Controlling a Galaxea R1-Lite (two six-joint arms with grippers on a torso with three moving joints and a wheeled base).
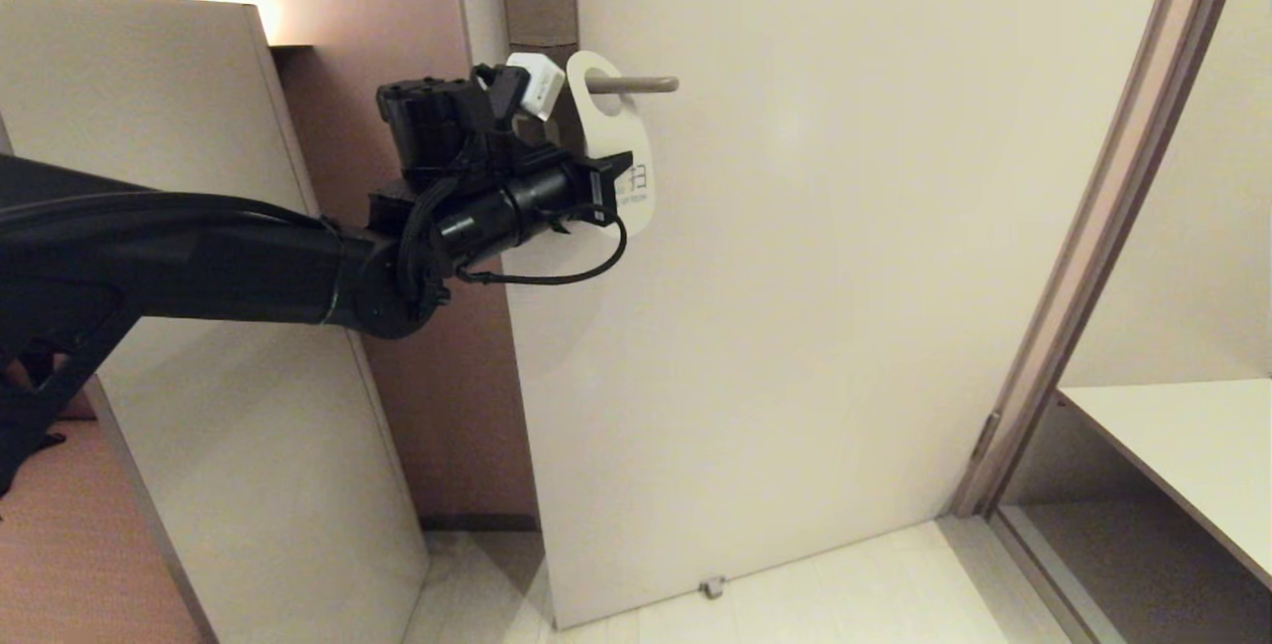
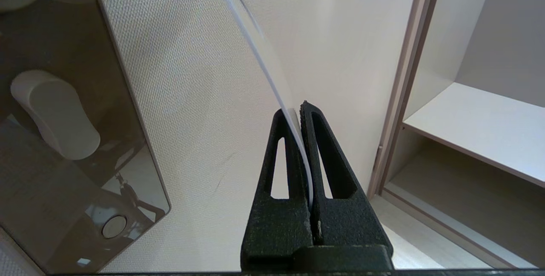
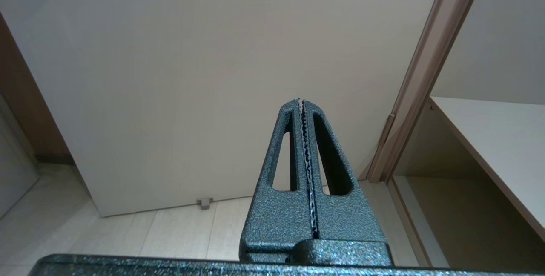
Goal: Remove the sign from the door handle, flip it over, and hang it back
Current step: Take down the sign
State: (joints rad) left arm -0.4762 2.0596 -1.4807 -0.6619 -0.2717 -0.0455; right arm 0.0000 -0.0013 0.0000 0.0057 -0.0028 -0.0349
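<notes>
A white door sign (image 1: 628,132) hangs by its hole on the metal door handle (image 1: 636,84) of the cream door. Dark print shows on its lower part. My left gripper (image 1: 608,189) is shut on the sign's left lower edge. In the left wrist view the sign (image 2: 259,54) shows edge-on as a thin white curved sheet running down between the black fingers (image 2: 285,156), where my left gripper (image 2: 296,112) clamps it. My right gripper (image 3: 300,102) is shut and empty, low before the door, out of the head view.
The cream door (image 1: 845,276) stands open beside its frame (image 1: 1093,227). A pale shelf (image 1: 1183,445) sits at the right. A tall pale panel (image 1: 179,326) stands at the left. A small door stop (image 1: 712,586) lies on the tiled floor.
</notes>
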